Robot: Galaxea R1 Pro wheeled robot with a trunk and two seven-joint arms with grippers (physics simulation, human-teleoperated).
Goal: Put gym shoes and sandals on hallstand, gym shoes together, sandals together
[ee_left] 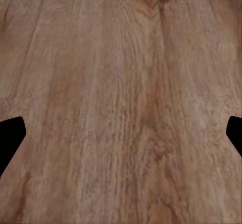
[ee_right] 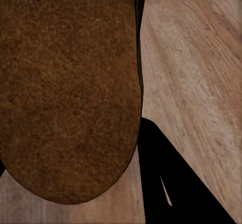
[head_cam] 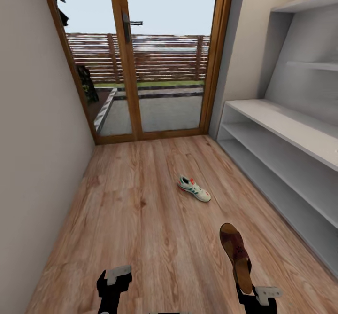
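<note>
A: Fingers on right gripper (head_cam: 249, 291) clamped on sandal (head_cam: 236, 255) heel; toe points up toward 12, sole (ee_right: 65, 88) brown in the wrist view.
B: Left gripper (head_cam: 112, 283)?
A: Fingers apart, nothing between, low at 7 over corridor floor (ee_left: 121, 98).
B: Surroundings?
A: Gym shoe (head_cam: 194, 188) on floor at 11 of sandal. Hallstand (head_cam: 286, 126) at 3. Glass door (head_cam: 164, 55) beyond.

The light brown wood-plank corridor floor (head_cam: 131, 220), grained and knotted, runs up to the glazed wooden door. One low white lace-up gym shoe (head_cam: 194, 188) with green stripes and orange-red patches lies directly on it, near the middle, apart from the pale grey hallstand's (head_cam: 281, 130) bottom edge along the floor's right side.
</note>
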